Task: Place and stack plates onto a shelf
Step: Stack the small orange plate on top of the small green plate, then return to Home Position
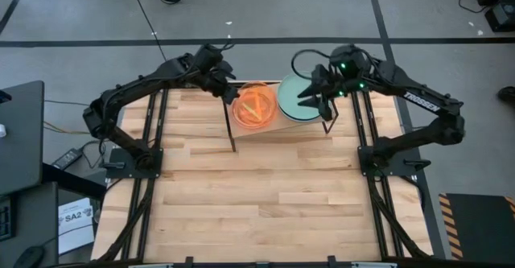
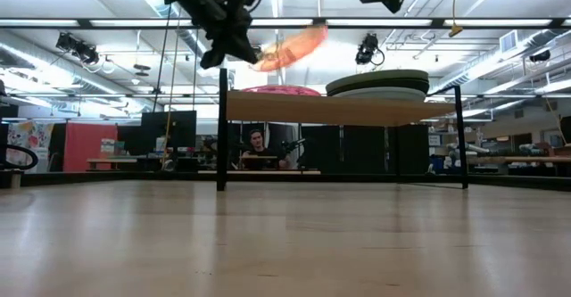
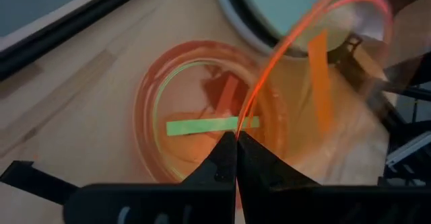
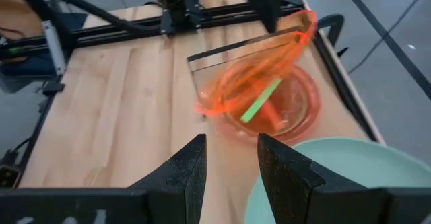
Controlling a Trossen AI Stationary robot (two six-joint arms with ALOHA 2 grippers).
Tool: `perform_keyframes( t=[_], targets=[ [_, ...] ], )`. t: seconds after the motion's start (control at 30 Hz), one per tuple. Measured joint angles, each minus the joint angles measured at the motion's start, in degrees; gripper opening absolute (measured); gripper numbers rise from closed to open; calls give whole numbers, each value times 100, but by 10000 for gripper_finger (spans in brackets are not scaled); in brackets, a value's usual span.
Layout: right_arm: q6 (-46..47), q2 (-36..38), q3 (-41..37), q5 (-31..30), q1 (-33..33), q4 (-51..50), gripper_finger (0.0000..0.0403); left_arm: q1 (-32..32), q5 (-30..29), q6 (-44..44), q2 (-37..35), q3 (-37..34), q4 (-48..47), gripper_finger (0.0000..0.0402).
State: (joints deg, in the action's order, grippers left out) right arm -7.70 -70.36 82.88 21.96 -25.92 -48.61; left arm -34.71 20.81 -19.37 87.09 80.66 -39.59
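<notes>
The wooden shelf (image 1: pixel 269 129) stands on black legs at the table's far middle. On its left half lies a stack of small translucent plates (image 3: pixel 195 123), reddish-pink with green showing through. On its right half lies a stack of larger plates (image 2: pixel 379 85) with a mint-green plate (image 1: pixel 299 99) on top. My left gripper (image 1: pixel 228 91) is shut on a translucent orange plate (image 2: pixel 290 47) held above the small stack. My right gripper (image 4: pixel 232 158) is open and empty, well above the mint-green plate (image 4: pixel 337 177). My left gripper pinches the orange plate's rim (image 3: pixel 241 126) between its two fingers, on the plate's left side. The fingers come slanting down from the table's left. The plate is lifted clear of the small stack and tilted, with its free edge (image 2: pixel 319 31) higher than the held edge.
The shelf's black legs (image 1: pixel 232 139) stand on the slatted tabletop (image 1: pixel 265 195), which stretches out toward the near edge. Both arms' bases and rails flank the table's sides. A person sits in the room beyond the table (image 2: pixel 257 145).
</notes>
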Motion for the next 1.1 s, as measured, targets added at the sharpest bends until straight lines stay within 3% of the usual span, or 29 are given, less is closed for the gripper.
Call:
perform_keyframes(
  t=[0.57, 1.1],
  targets=[
    [476, 2144, -2273, -450, 344, 1447, 139, -58, -323, -254, 223, 0, -396, 6],
    [623, 2694, -2733, -442, 342, 1734, 139, -43, -791, -257, 223, 0, -396, 77]
  ],
)
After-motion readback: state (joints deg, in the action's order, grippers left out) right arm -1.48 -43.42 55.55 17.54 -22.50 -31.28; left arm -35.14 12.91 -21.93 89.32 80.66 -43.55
